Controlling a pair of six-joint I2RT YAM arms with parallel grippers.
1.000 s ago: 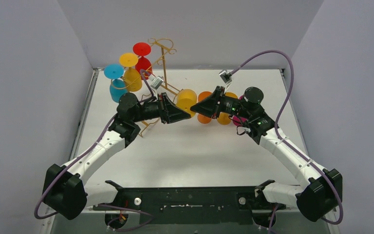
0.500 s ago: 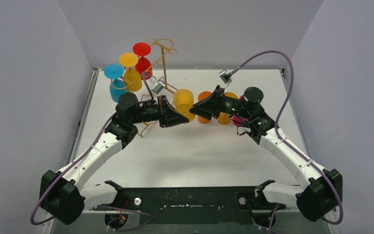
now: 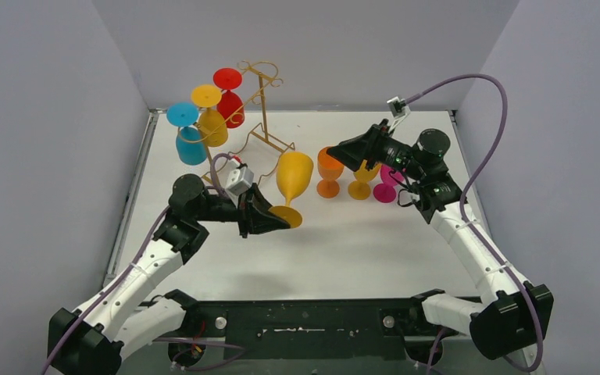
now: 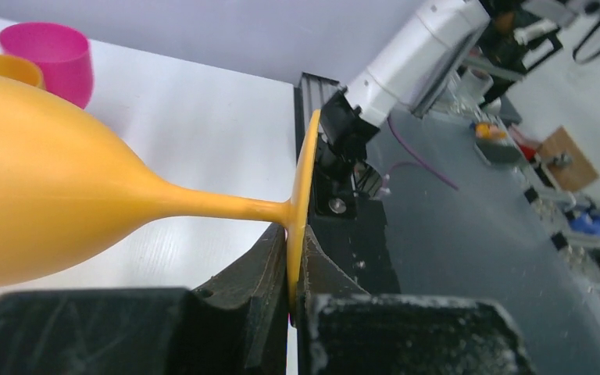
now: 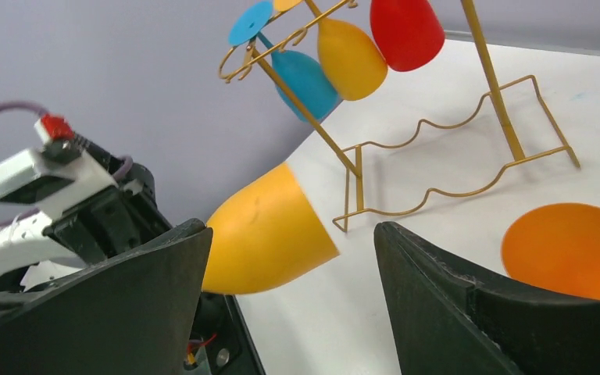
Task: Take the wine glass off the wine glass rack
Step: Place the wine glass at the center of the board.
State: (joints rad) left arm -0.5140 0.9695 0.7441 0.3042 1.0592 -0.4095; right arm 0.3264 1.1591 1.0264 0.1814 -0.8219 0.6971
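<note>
So the left gripper (image 3: pixel 269 219) is holding the yellow-orange wine glass (image 3: pixel 293 176) by its foot. In the left wrist view its jaws are pressing together on the thin edge of that disc, with the stem and bowl sticking out sideways. The glass is hanging in the air above the tabletop (image 3: pixel 375 242), well apart from the gold wine glass rack (image 3: pixel 266 101) at the back left. I'd say the lifting-off part is done and it's now carrying the glass.

The right gripper (image 3: pixel 336 148) is hovering over by the orange glass (image 3: pixel 329 168), which is standing on the tabletop. Its jaws are spread wide and aren't gripping anything.

A blue glass (image 3: pixel 187 137), a yellow glass (image 3: pixel 211 121) and a red glass (image 3: pixel 229 101) are hanging upside down on the rack.

Next move, I'm guessing, is bringing the right gripper to the held glass's bowl, taking hold of it there and letting go with the left gripper. Gripping just the rim of the foot is looking a bit sketchy to me, since the bowl's weight is sitting far out, so it calls for a slow, steady wrist.
</note>
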